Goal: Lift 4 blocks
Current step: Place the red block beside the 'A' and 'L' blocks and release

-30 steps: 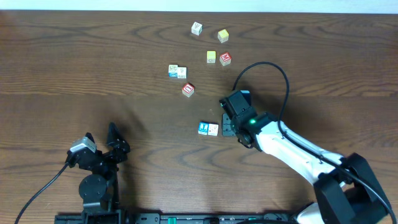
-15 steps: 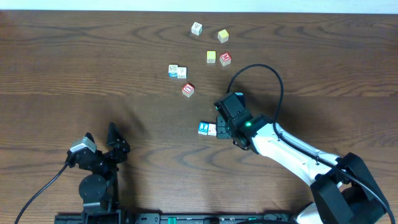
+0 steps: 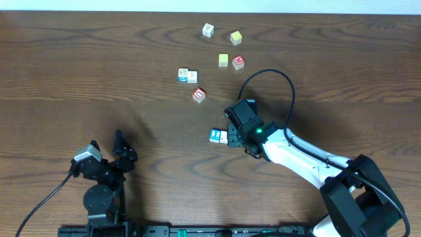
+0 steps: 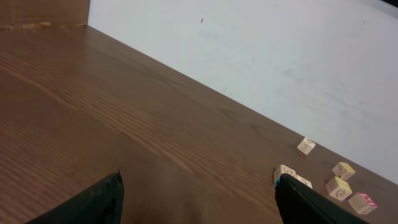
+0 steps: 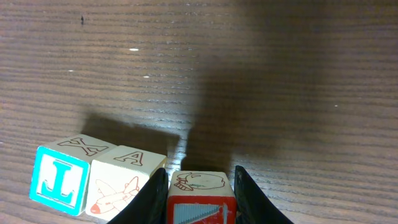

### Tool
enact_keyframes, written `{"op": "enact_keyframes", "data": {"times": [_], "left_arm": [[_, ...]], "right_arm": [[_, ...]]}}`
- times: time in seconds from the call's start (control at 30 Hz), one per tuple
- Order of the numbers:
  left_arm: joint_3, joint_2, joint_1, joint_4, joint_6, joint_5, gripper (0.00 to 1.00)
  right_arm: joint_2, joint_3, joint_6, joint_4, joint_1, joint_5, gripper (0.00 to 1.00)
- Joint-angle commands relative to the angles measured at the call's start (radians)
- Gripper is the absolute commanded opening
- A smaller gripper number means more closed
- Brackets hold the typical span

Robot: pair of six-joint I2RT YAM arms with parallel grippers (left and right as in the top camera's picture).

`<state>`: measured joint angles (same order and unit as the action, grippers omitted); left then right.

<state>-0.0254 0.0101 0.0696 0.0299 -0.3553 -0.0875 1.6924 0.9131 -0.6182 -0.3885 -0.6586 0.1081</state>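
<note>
Held a small red-faced wooden cube (image 5: 200, 210) clenched in the right gripper (image 5: 200, 177), just beside the white-faced airplane cube (image 5: 124, 180) and the blue-faced cube (image 5: 59, 183) on the brown wooden surface (image 5: 280, 74). Found the left gripper (image 4: 199, 193) released and well apart; judged the right gripper the nearer.

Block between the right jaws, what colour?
Block: red front face, pale top with a drawing; clearest in right wrist view.

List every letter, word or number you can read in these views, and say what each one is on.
"J": cyan-framed front face of the blue block.
"X": top face of that same block.
"A": top face of the white airplane block.
No letter shows on the red-faced block, only pictures.
Too small to read: marks on the scattered far blocks, in the overhead and left wrist views.
</note>
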Motion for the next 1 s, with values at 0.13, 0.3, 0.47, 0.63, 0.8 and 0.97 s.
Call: {"op": "enact_keyframes", "data": {"times": [0.13, 0.3, 0.47, 0.63, 0.8, 0.97], "left_arm": [[0.021, -0.005, -0.004, 0.037, -0.001, -0.009, 0.78], [0.021, -0.005, -0.004, 0.037, -0.001, -0.009, 0.78], [0.021, -0.005, -0.004, 0.037, -0.001, -0.009, 0.79], [0.021, -0.005, -0.004, 0.037, -0.001, -0.009, 0.78], [0.021, -0.005, -0.004, 0.037, -0.001, -0.01, 0.79], [0.021, -0.005, -0.004, 0.037, -0.001, -0.01, 0.79]], "right_arm": [[0.001, 0.0, -0.014, 0.018, -0.011, 0.018, 0.2], [0.001, 0.0, -0.014, 0.018, -0.011, 0.018, 0.22], [0.001, 0.0, -0.014, 0.017, -0.011, 0.018, 0.24], [0.001, 0.0, -0.014, 0.017, -0.011, 0.022, 0.27], [0.001, 0.0, -0.014, 0.017, -0.011, 0.023, 0.31], [0.001, 0.0, -0.014, 0.017, -0.011, 0.023, 0.33]]}}
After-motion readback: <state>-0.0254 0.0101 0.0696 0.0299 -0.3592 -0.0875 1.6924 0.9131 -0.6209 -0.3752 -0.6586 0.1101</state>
